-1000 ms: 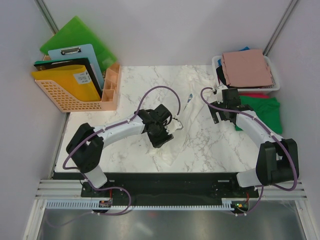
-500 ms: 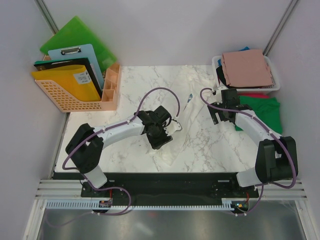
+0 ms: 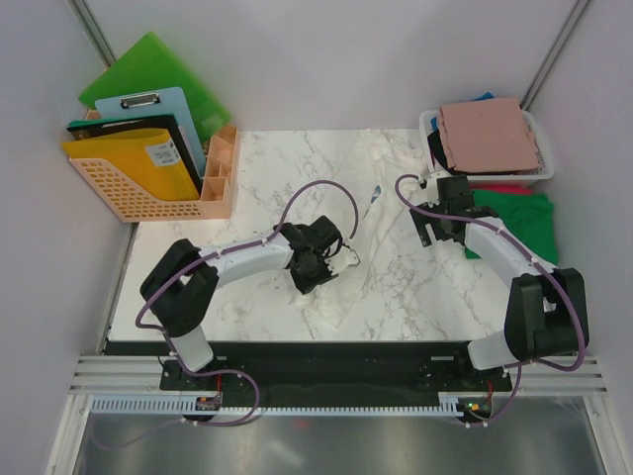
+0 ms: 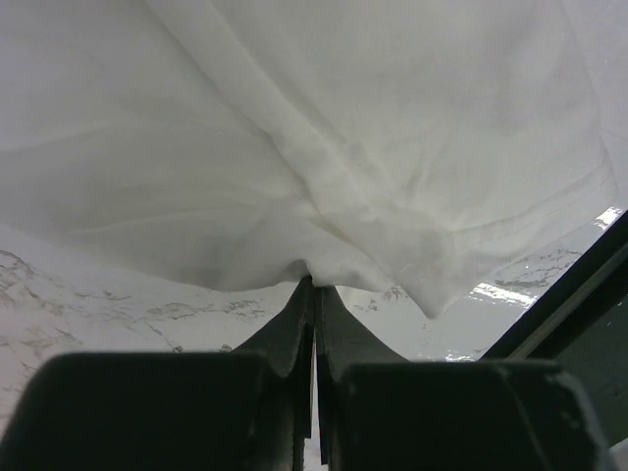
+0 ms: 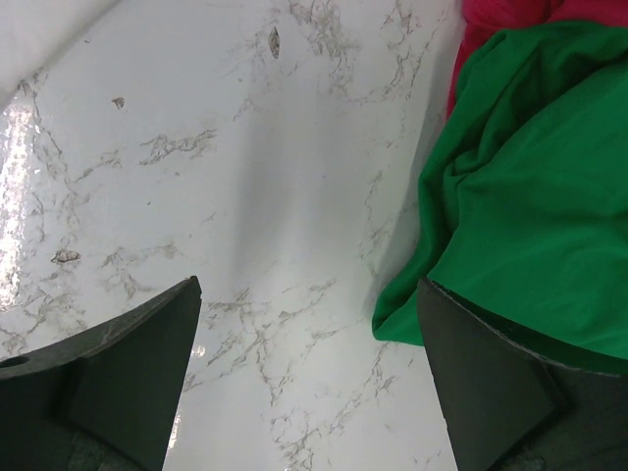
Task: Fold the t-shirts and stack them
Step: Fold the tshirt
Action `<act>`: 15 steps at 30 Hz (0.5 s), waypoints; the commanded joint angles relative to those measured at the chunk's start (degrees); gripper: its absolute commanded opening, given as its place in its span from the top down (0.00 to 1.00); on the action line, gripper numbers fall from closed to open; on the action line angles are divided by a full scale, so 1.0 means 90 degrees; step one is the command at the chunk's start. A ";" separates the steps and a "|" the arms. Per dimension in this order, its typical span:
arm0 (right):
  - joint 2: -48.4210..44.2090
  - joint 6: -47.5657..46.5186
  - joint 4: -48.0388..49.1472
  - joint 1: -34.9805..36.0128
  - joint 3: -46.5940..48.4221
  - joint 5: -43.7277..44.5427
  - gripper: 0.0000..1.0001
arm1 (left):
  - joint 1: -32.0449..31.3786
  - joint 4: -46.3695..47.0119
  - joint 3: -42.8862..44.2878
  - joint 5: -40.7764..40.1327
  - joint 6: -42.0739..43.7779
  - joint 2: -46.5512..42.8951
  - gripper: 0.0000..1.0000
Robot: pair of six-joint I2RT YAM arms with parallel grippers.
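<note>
White marble-pattern tabletop (image 3: 287,163) is sitting in a booth, with plain pale walls (image 3: 326,59) closing three sides. Grey metal posts (image 3: 97,40) are running up the back corners. Black base plate (image 3: 336,351) and aluminium rail (image 3: 119,374) are lining the near edge. Light is glaring off the marble.

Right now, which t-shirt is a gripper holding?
The cream-white t-shirt: the left gripper is shut on its edge; the green t-shirt and pink t-shirt are not held.
</note>
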 commanded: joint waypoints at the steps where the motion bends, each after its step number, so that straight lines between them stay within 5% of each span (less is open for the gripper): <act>1: 0.0048 0.0005 -0.0006 -0.0008 0.0170 -0.0113 0.02 | -0.0105 0.0104 0.0215 0.0161 0.0113 -0.0277 0.98; 15: 0.0214 -0.0063 -0.0035 -0.0018 0.0170 -0.0103 0.02 | -0.0857 0.0143 0.1191 0.0522 0.0250 0.0542 0.98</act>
